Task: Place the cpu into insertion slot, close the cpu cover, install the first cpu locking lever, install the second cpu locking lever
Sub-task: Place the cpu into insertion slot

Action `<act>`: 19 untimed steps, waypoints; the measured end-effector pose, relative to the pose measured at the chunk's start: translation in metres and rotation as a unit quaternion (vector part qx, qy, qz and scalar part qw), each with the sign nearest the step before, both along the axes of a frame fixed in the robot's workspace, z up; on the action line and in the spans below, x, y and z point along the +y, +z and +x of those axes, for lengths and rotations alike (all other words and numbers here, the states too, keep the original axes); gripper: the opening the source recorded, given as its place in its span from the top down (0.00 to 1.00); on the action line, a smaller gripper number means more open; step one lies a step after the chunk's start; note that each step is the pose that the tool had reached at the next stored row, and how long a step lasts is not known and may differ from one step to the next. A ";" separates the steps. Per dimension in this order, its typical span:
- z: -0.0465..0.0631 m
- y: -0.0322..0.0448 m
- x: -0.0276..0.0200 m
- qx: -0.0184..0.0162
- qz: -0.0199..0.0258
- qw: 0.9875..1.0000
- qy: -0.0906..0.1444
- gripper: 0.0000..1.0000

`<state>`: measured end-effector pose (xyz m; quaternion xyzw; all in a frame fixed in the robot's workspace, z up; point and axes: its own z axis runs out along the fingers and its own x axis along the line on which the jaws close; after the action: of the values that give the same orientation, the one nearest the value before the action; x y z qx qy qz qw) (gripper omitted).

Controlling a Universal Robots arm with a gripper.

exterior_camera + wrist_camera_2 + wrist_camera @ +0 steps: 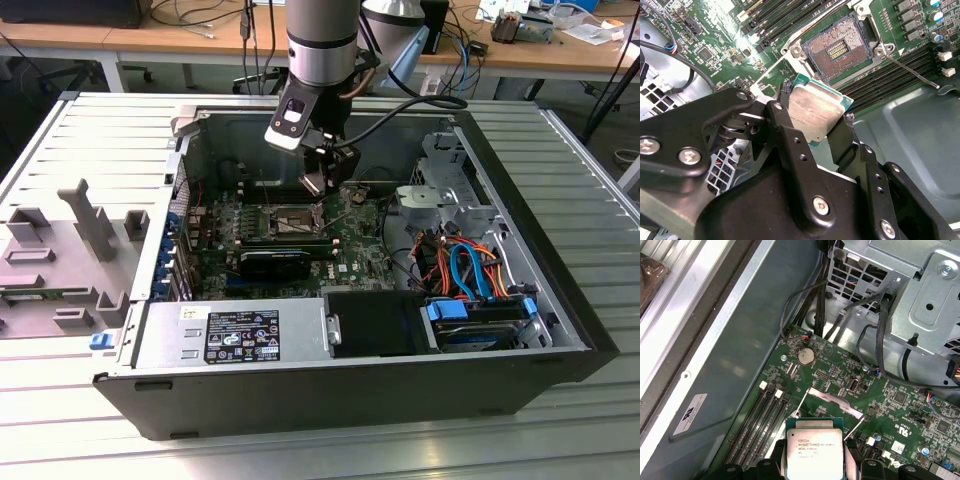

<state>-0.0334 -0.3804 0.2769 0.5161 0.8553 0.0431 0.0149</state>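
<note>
Motherboard (355, 252) flat in open case (350, 400) | black card (275, 262) lying across motherboard | coin cell (806, 356) on motherboard | power supply (230, 335) just beside motherboard | cables (465, 265) beside motherboard, on the exterior view's right

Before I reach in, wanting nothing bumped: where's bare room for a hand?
Bare: grey case panel bordering the memory slots; ribbed tabletop at the exterior view's right. Crowded: around the insertion slot, jaws holding the cpu; cables.

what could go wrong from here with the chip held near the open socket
The small square silver-topped cpu is pinched by its edges between the black fingers, so it might slip. The square dark insertion slot lies open with bare contacts; a skewed landing could bend them. The thin metal lever beside it could snag the fingers.
</note>
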 end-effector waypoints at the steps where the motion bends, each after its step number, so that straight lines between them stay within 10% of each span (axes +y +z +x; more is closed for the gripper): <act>1: 0.000 0.0000 0.0000 0.000 0.000 1.000 0.000 0.45; 19: 0.000 -0.0011 0.0000 0.000 0.000 1.000 -0.007 0.45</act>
<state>-0.0334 -0.3804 0.2758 0.5218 0.8518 0.0430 0.0151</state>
